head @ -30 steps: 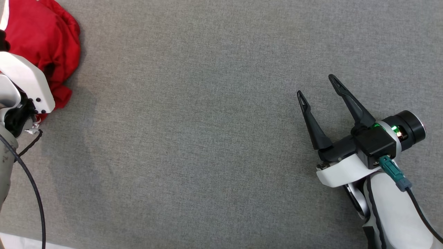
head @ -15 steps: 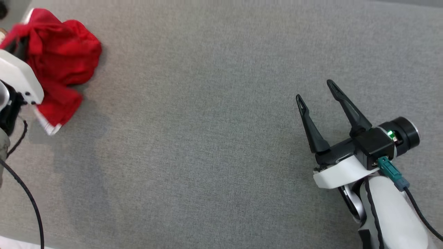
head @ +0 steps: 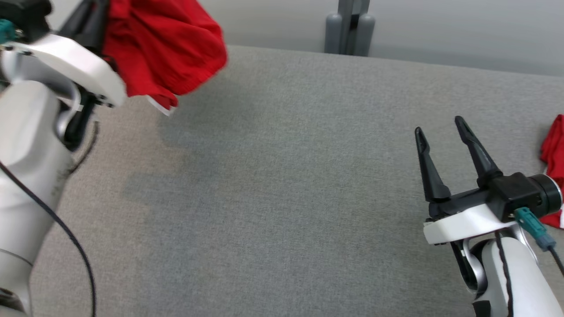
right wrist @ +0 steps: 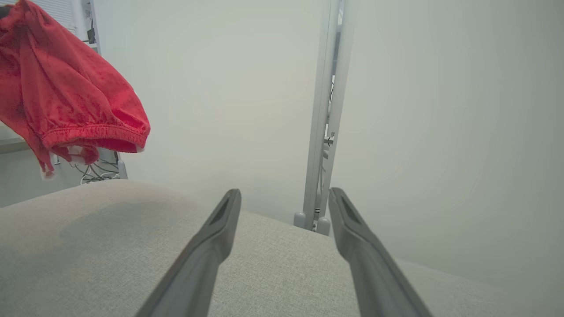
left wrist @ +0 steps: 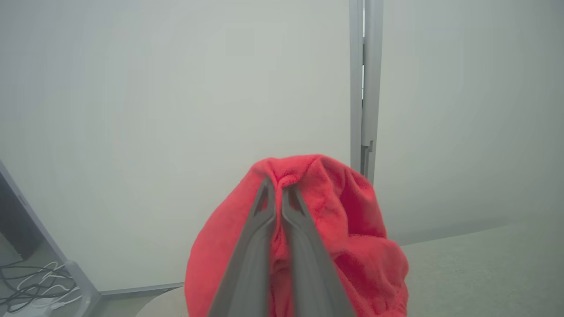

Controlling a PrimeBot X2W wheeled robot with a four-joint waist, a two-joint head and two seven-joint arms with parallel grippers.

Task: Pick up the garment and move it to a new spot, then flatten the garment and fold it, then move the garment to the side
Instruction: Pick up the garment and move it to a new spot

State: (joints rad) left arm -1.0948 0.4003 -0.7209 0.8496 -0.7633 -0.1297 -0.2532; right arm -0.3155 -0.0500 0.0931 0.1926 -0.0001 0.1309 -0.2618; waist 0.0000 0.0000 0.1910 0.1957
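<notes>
Work surface: a table covered in grey woven fabric (head: 282,198), set against a pale wall (head: 440,35) with a grey upright post (head: 350,26) behind the far edge.

Left gripper (left wrist: 277,185): fingers pressed together, pinching a fold of the red garment (left wrist: 348,220) near its top. In the left wrist view the cloth bulges round both fingers and drapes away beneath them. The grip appears to be on a bunched ridge, not on an edge or corner, so the piece hangs as a crumpled bundle.

Position of the garment: raised at the far left of the table, clear of the fabric. Its hem with a white trim (head: 161,105) hangs lowest, and a soft shadow (head: 176,145) lies on the table under it. It hangs free, contained by nothing but the grip. Judgement: the pick-up is done and the carry to a new spot is in hand; flattening and folding are not yet begun.

Right gripper (head: 438,124): fingers spread wide, holding nothing, raised over the right of the table and well apart from the garment. Judgement: it is still moving, out of the carry path, ready to take a second hold once the cloth is set down.

Other items: a second red cloth (head: 553,149) lies at the right edge of the table, just beyond the right gripper. Care is advised that it is not mistaken for the piece in hand.
</notes>
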